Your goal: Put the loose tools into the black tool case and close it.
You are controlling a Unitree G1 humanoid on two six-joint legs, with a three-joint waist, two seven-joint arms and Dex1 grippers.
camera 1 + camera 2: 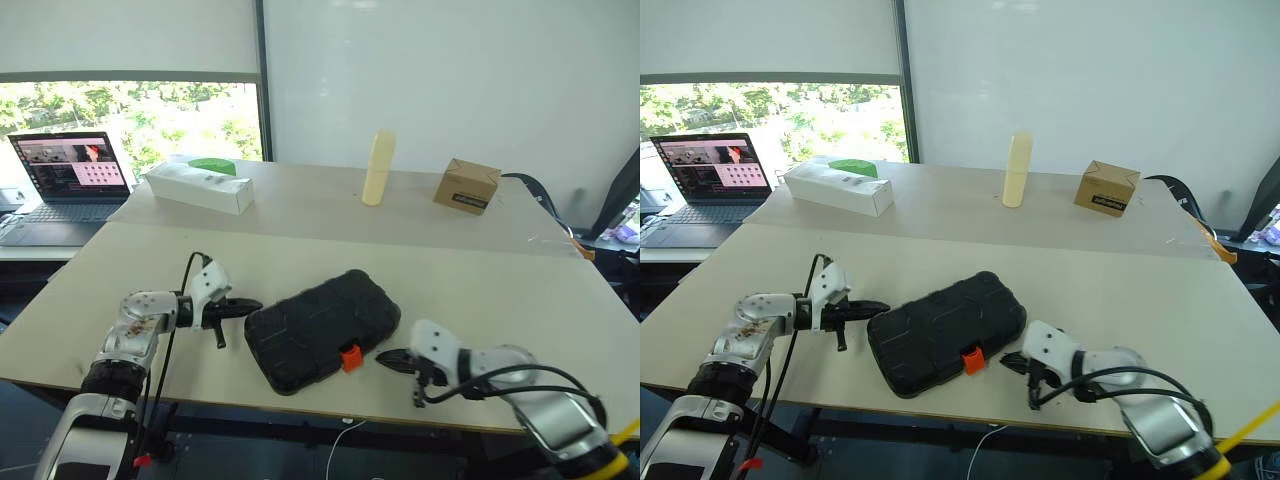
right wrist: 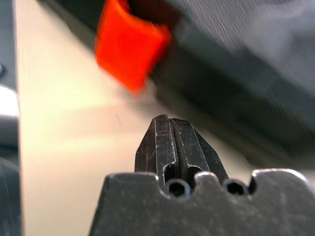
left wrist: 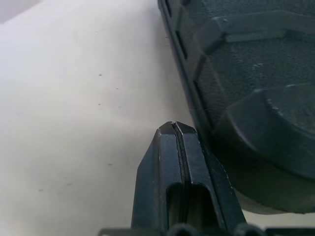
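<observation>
The black tool case point(image 1: 322, 325) lies closed near the table's front edge, its orange latch point(image 1: 349, 357) facing me. The loose tools are out of view. My left gripper point(image 1: 252, 307) is shut and empty, its tip right at the case's left end; in the left wrist view the fingers point(image 3: 177, 162) lie pressed together beside the case's side point(image 3: 256, 98). My right gripper point(image 1: 385, 357) is shut and empty too, a short way right of the latch. The right wrist view has its tip point(image 2: 167, 132) just short of the orange latch point(image 2: 129, 46).
At the back of the table stand a white carton point(image 1: 199, 187) with a green thing point(image 1: 211, 166) behind it, a cream cylinder point(image 1: 378, 168) and a brown cardboard box point(image 1: 466, 186). An open laptop point(image 1: 70, 185) sits on a side desk at the left.
</observation>
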